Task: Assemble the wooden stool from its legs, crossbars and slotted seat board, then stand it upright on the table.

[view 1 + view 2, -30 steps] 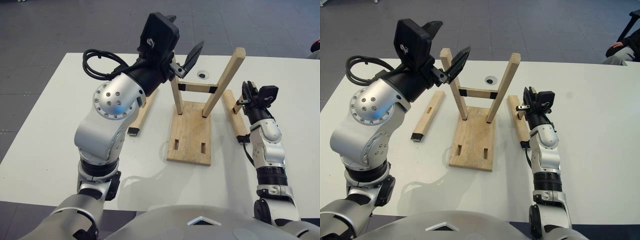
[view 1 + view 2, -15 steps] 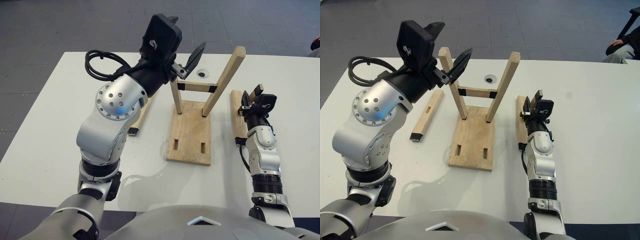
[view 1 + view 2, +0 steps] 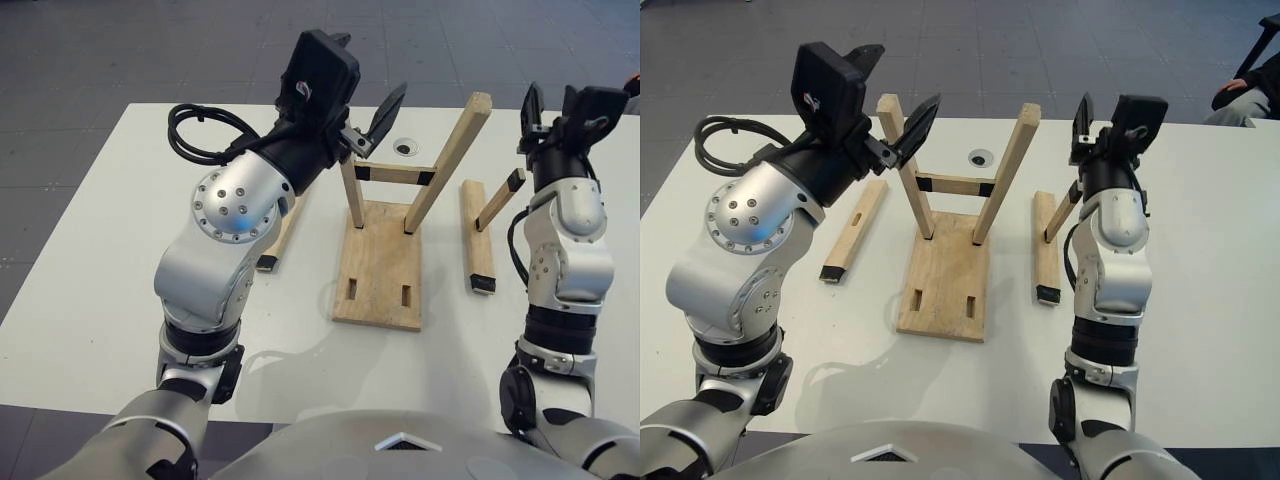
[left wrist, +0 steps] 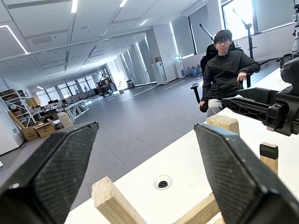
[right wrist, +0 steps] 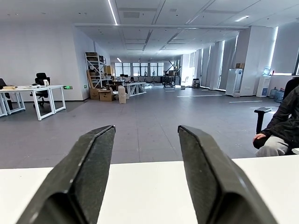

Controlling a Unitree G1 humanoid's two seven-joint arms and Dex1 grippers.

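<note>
The right end effector [image 3: 549, 108] has just lifted off the counter [image 3: 100, 260]: a second ago it sat low on the loose leg piece [image 3: 478, 245] to the right of the seat board [image 3: 378, 265], and now it hangs high above that side, fingers spread apart and holding nothing. The piece it left lies just right of the board, one leg flat and a second stick [image 3: 500, 198] slanting up from it, so it reads as one leg with its crossbar, put down and not yet fitted. The left end effector [image 3: 902, 85] has not moved in that time; its fingers stand apart on either side of the top of the left upright leg [image 3: 352, 195] over the far end of the board, and I cannot tell whether they touch it. That leg, its partner [image 3: 448, 160] and the crossbar [image 3: 395, 175] between them stand in the board's far end. The only holders here are the board's slots: the two near ones [image 3: 352, 288] are open and hold nothing. Another loose leg [image 3: 855, 230] lies flat to the left of the board. By my judgement the stool is about half built, and the release suggests a fresh grasp on the right-hand piece is needed before it can go into a near slot.
</note>
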